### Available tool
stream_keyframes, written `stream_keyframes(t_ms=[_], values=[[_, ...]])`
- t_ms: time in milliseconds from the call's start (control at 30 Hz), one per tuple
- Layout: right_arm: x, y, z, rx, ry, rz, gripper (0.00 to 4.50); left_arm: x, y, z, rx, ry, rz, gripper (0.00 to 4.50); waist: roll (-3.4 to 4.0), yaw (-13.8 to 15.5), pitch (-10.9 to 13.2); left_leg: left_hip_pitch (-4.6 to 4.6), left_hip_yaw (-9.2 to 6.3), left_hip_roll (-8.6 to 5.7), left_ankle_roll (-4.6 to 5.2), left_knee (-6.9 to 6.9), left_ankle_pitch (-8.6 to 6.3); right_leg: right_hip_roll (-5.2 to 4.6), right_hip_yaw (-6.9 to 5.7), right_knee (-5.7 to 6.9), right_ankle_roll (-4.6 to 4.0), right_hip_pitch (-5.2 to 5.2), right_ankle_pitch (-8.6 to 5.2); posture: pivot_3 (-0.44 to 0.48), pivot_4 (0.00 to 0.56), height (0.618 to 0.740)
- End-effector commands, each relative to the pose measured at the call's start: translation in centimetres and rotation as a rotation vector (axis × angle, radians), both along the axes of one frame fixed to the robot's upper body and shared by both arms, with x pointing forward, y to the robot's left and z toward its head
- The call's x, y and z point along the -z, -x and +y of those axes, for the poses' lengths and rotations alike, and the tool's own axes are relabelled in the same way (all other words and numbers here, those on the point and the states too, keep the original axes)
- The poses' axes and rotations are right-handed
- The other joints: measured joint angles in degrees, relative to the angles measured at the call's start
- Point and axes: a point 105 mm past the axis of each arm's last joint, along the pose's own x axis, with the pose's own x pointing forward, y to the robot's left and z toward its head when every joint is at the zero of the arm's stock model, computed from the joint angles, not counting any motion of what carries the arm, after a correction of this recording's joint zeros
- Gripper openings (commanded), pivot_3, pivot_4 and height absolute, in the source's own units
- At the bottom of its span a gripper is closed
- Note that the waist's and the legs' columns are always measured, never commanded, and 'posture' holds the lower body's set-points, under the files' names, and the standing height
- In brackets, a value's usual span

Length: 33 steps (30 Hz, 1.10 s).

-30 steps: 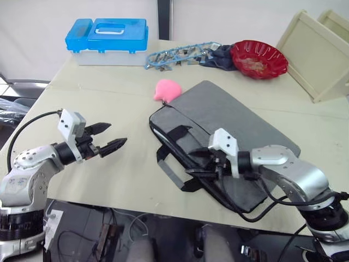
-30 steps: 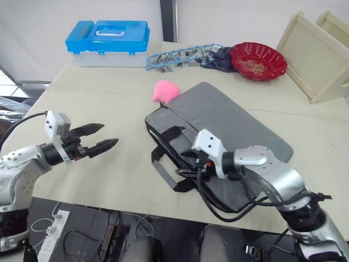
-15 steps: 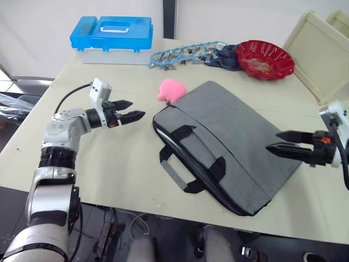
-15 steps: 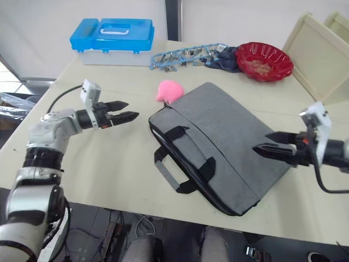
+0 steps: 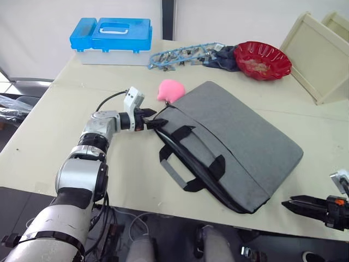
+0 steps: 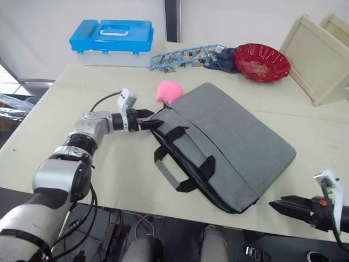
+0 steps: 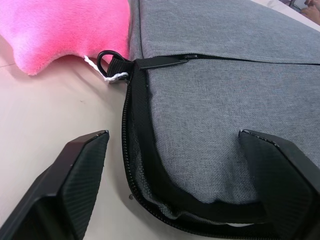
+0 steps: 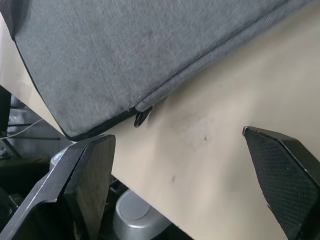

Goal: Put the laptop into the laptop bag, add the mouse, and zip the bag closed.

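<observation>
The grey laptop bag [image 5: 240, 136] lies flat and slantwise on the middle of the table, handles [image 5: 188, 164] towards the front edge. My left gripper [image 5: 151, 121] is open at the bag's far-left corner, its fingers [image 7: 82, 165] straddling the black zipper [image 7: 137, 150], which gapes there. A black ring with a white string [image 7: 106, 59] hangs at that corner. My right gripper [image 5: 288, 204] is open, low just inside the table's front edge, near the bag's near-right corner [image 8: 100, 115]. The laptop and the mouse are out of view.
A pink fuzzy object [image 5: 170, 89] touches the bag's far-left corner. Along the back stand a blue toolbox [image 5: 112, 34], a blue clip rack [image 5: 182, 54], a dark cloth [image 5: 222, 54] and a red bowl [image 5: 263, 57]. Cream wooden trays [image 5: 319, 52] lean at the right.
My left gripper has moved right to the bag's far-left corner. My right gripper has dropped from beside the bag's right side to the table's front edge.
</observation>
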Motion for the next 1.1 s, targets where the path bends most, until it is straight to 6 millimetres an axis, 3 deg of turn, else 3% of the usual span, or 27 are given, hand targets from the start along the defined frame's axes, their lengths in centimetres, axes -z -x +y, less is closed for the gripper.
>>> stream_keyframes(t_ms=[33, 67, 133, 233, 600, 933, 967, 1100], values=[[0.8, -0.5, 0.7, 0.050, -0.023, -0.013, 4.50, -0.2, 0.0, -0.3, 0.020, -0.023, -0.015, 2.92, -0.01, 0.05, -0.01, 0.00, 0.01, 0.00, 0.01, 0.02, -0.01, 0.00, 0.01, -0.01, 0.00, 0.01, 0.00, 0.000, 0.150, 0.740], [0.8, -1.0, 0.9, 0.077, -0.060, -0.023, 4.50, -0.2, 0.0, -0.3, 0.021, -0.025, -0.015, 2.25, -0.01, 0.04, -0.01, 0.01, 0.01, 0.00, 0.01, 0.02, -0.01, 0.00, 0.00, -0.03, 0.01, 0.03, 0.00, 0.000, 0.150, 0.740], [0.5, -1.6, 1.3, 0.101, -0.118, -0.036, 4.50, -0.2, 0.0, -0.2, 0.021, -0.024, -0.015, 1.52, -0.07, -0.12, -0.04, 0.12, -0.02, 0.00, 0.02, 0.03, -0.01, 0.00, -0.01, -0.04, 0.01, 0.15, 0.01, 0.000, 0.150, 0.740], [0.3, -2.1, 1.6, 0.117, -0.169, -0.030, 4.50, -0.2, 0.0, -0.1, 0.023, -0.028, -0.015, 0.03, 0.02, -0.11, -0.09, 0.17, -0.02, 0.01, 0.02, 0.04, -0.01, 0.00, -0.01, 0.00, -0.01, 0.17, 0.03, 0.000, 0.150, 0.740], [0.7, -3.6, 1.8, 0.142, -0.202, -0.050, 4.50, 0.3, 0.4, 0.6, 0.035, -0.049, -0.018, 0.03, 0.02, -0.22, -0.09, 0.16, -0.01, 0.01, 0.02, 0.03, -0.01, 0.00, -0.02, -0.02, -0.01, 0.17, 0.03, 0.000, 0.150, 0.740], [0.7, -4.5, 0.8, 0.162, -0.246, -0.062, 0.25, 0.9, 0.8, 1.8, 0.022, -0.038, -0.010, 0.00, 0.03, -0.33, -0.10, 0.19, 0.01, 0.01, 0.02, 0.02, -0.01, 0.00, -0.01, -0.02, 0.00, 0.18, 0.03, 0.000, 0.150, 0.740], [0.7, -4.8, 0.6, 0.164, -0.245, -0.072, 0.06, 0.9, 0.8, 1.8, 0.027, -0.035, -0.011, 0.00, 0.03, -0.33, -0.10, 0.19, 0.01, 0.01, 0.02, 0.02, -0.01, 0.00, -0.01, -0.01, 0.00, 0.18, 0.03, 0.000, 0.150, 0.740], [-0.3, -6.2, -0.1, 0.165, -0.236, -0.126, 0.06, 0.6, 1.4, 2.0, 0.057, -0.015, -0.019, 0.00, 0.06, -0.62, -0.11, 0.21, 0.03, 0.01, 0.03, 0.03, -0.01, 0.00, 0.01, 0.00, 0.00, 0.20, 0.03, 0.000, 0.150, 0.740]])
